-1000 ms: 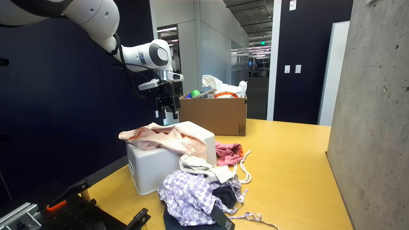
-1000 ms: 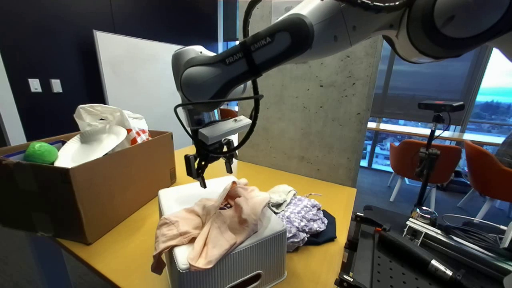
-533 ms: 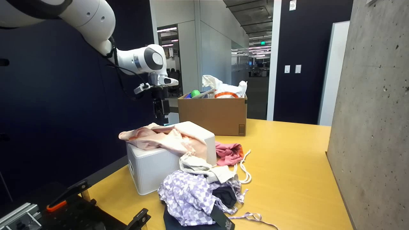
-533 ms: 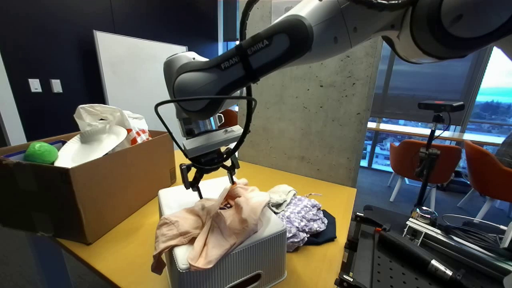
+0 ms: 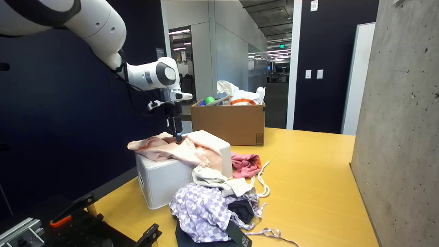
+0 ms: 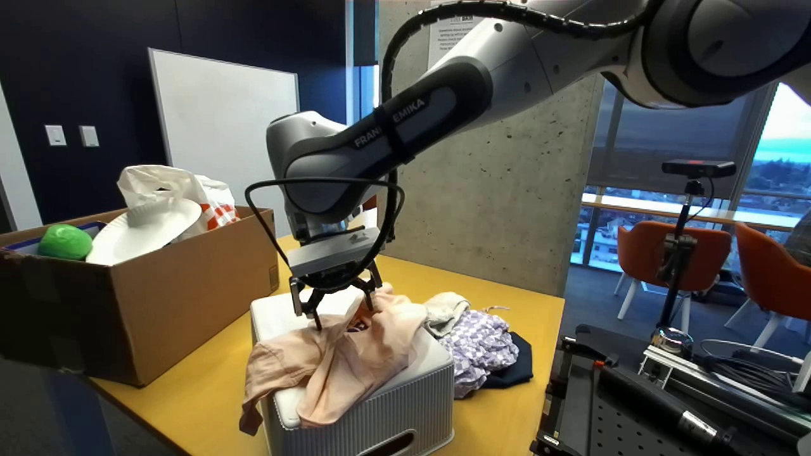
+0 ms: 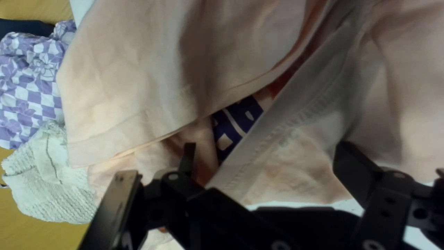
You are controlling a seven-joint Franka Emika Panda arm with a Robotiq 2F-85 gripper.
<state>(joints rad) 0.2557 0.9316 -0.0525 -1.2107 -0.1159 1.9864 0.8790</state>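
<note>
Along the edge of a yellow desk (image 5: 308, 178) rises a concrete wall (image 5: 394, 120), and on the desk stands a ribbed white bin (image 5: 163, 185). A peach garment (image 6: 361, 373) drapes over the bin's top, hiding much of it and hanging down its side. Within the folds, the wrist view shows a navy-and-white patterned patch (image 7: 236, 125); most of it is covered, and what it belongs to cannot be told. An exterior view cuts off part of the bin's handle slot (image 6: 389, 444). Beside the bin lie a cream cloth (image 5: 212, 176), a purple-checked cloth (image 5: 202, 212) and, partly hidden beneath that, a dark navy cloth (image 6: 514, 367). A pink cloth (image 5: 244, 165) next to the bin shows only in an exterior view. A black lump (image 5: 241, 210) among the purple folds is hard to make out.

The inside of the bin is out of sight. Near the bin, on the side away from the purple-checked cloth, stands an open cardboard box (image 6: 190, 304) holding a green round thing (image 6: 65, 242), a white plate (image 6: 146, 231) and a white bag (image 5: 245, 96); its walls hide their lower parts.

Above the bin's top, the hand (image 6: 345, 315) is spread wide and grips nothing. Its fingers (image 7: 355, 170) point down at the peach garment, a hemmed flap (image 7: 277, 139) between them; whether the tips press the fabric cannot be told.
</note>
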